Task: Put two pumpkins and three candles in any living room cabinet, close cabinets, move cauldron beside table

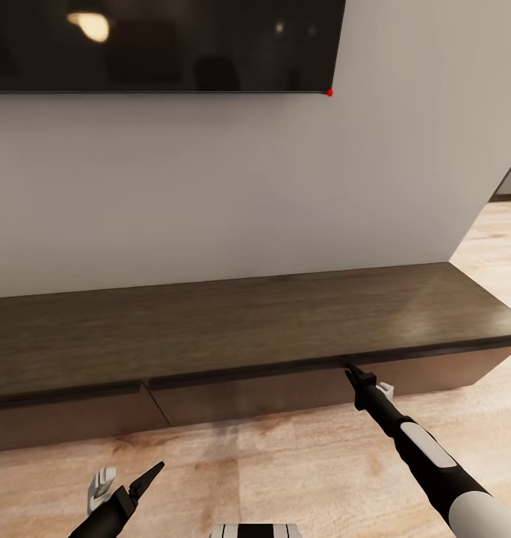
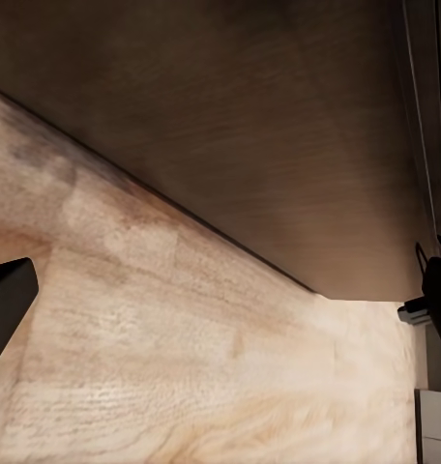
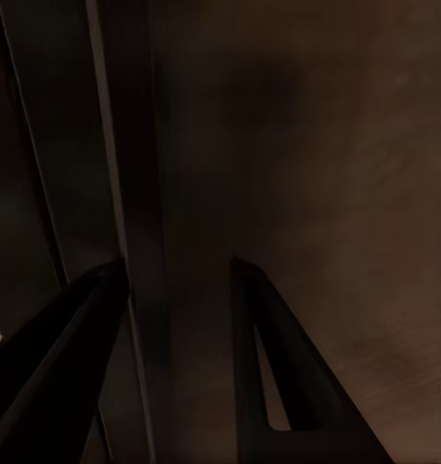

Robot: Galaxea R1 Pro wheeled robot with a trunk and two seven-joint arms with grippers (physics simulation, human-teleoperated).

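Head view: the cabinet (image 1: 248,329), a long, low, dark brown unit, runs along the foot of a pale wall (image 1: 233,194). Its drawer fronts sit flush with no pale interior exposed; 2 fronts are visible, divided by a narrow vertical seam. Its top surface is bare. The lower edge of a dark screen (image 1: 158,45) is mounted on the wall above it, with a small red dot at its lower right corner.

The right gripper (image 1: 352,371) is extended forward, its tip at the upper lip of a drawer front, at the seam under the overhanging top. In the right wrist view the 2 dark fingers (image 3: 279,377) stand apart with a clear gap between them, holding nothing, and the seam under the cabinet top lies just ahead between them. Whether they touch the wood cannot be told.

The left gripper (image 1: 128,486) is held low over the light wooden floor (image 1: 285,463), well short of the cabinet. Its dark fingers are spread, with nothing between them. The left wrist view shows the cabinet front (image 2: 240,126) meeting the floor (image 2: 201,367).
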